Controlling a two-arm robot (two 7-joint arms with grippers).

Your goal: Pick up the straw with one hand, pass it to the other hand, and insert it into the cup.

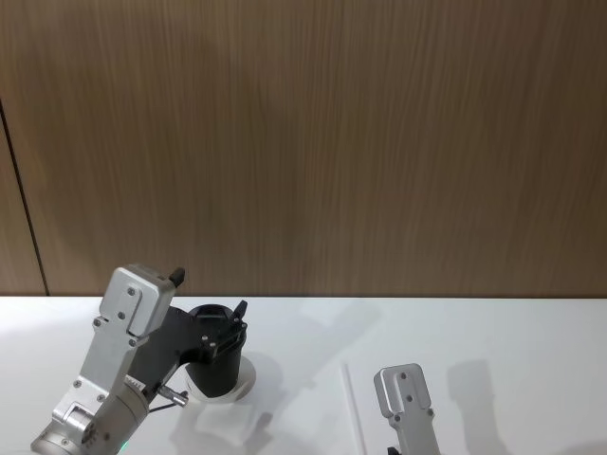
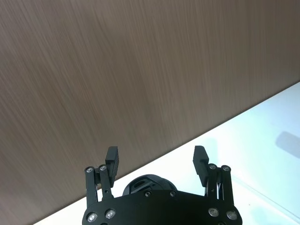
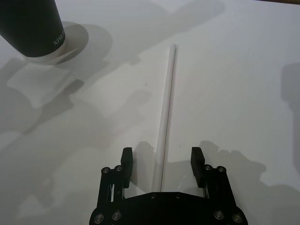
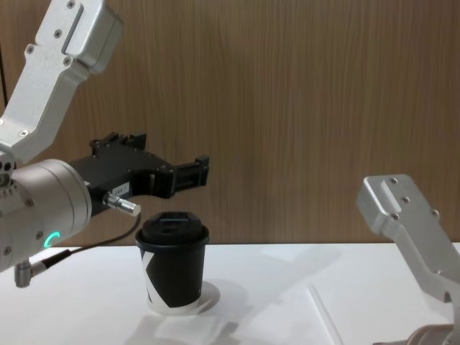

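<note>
The black cup [image 4: 172,267] with its black lid [image 2: 146,184] stands on the white table, left of centre. My left gripper [image 2: 157,159] hovers open just above the lid, its fingers level and pointing towards the wood wall; seen from the side, the left gripper [image 4: 195,172] has nothing in it. The white straw [image 3: 167,112] lies flat on the table to the right of the cup [image 3: 29,23]. My right gripper [image 3: 161,161] is open and low over the straw's near end, one finger on each side of it. The straw [image 1: 353,409] runs away from me beside the right arm [image 1: 408,406].
A wood-panelled wall [image 1: 313,142] closes off the back of the white table [image 1: 493,341]. The cup sits on a white disc [image 3: 72,41], with a faint pale square patch [image 3: 38,80] on the tabletop beside it. Bare table lies to the right of the straw.
</note>
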